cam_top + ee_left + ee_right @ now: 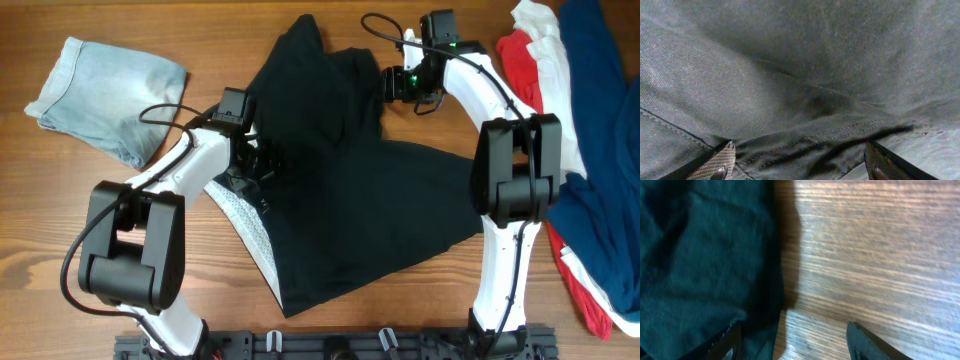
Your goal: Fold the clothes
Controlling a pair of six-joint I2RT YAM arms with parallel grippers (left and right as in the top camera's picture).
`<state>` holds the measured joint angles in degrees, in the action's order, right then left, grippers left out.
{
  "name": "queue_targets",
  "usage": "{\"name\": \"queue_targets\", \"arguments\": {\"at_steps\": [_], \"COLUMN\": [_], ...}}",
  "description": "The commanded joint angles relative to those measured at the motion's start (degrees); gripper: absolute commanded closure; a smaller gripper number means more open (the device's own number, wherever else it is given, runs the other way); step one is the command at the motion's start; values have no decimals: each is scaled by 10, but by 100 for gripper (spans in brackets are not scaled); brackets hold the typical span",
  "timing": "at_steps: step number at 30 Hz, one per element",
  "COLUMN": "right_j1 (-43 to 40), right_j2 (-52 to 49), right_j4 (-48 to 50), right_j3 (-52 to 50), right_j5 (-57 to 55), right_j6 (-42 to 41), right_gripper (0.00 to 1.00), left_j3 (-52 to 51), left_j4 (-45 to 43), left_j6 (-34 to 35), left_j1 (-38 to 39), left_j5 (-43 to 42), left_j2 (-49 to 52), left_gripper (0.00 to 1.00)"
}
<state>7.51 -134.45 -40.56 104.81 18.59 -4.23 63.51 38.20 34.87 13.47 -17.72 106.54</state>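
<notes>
Folding looks barely started to us: black shorts [370,200] lie rumpled on the worktop [60,200], with our left tool [800,167] and right tool [795,342] both wide, gripping nothing.

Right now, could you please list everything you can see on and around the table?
black shorts: one, black with a pale speckled waistband, spread rumpled across the table's centre
denim shorts: one, light blue, far left of the table
pile of garments: count unclear, red, white and dark blue, at the right edge
table: one, brown wood, under everything
left arm: one, white and black, jaws open on the black shorts near the waistband
right arm: one, white and black, jaws open at the shorts' far edge, partly over bare wood
</notes>
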Motion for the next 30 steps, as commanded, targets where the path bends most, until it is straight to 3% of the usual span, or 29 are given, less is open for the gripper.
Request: {"name": "queue_targets", "arguments": {"at_steps": [1, 9, 11, 15, 19, 23, 26, 29, 30], "right_j1": [15, 36, 42, 45, 41, 17, -5, -27, -31], "right_j2": [-38, -39, -39, -39, -29, 47, 124, 172, 179], "right_j4": [13, 41, 52, 65, 45, -16, -73, -120, -130], "right_j3": [-2, -2, -2, -2, 0, 19, 21, 21, 21], "right_j5": [38, 51, 50, 17, -58, -156, -264, -277, -276], "right_j6": [-5, -33, -47, -94, -111, -111, -195, -229, -229], "right_gripper": [35, 44, 54, 96, 96, 96, 96, 95, 86], "left_j3": [-28, -28, -28, -28, -28, -28, -28, -28, -28], "left_j4": [17, 17, 17, 17, 17, 17, 17, 17, 17], "left_j6": [-1, -1, -1, -1, -1, -1, -2, -1, -2], "left_j1": [-4, -4, -4, -4, -4, -4, -4, -4, -4], "left_j5": [63, 63, 63, 63, 63, 63, 63, 63, 63], "left_j2": [27, 27, 27, 27, 27, 27, 27, 27, 27], "left_gripper": [16, 16, 16, 16, 15, 15, 15, 15, 15]}}
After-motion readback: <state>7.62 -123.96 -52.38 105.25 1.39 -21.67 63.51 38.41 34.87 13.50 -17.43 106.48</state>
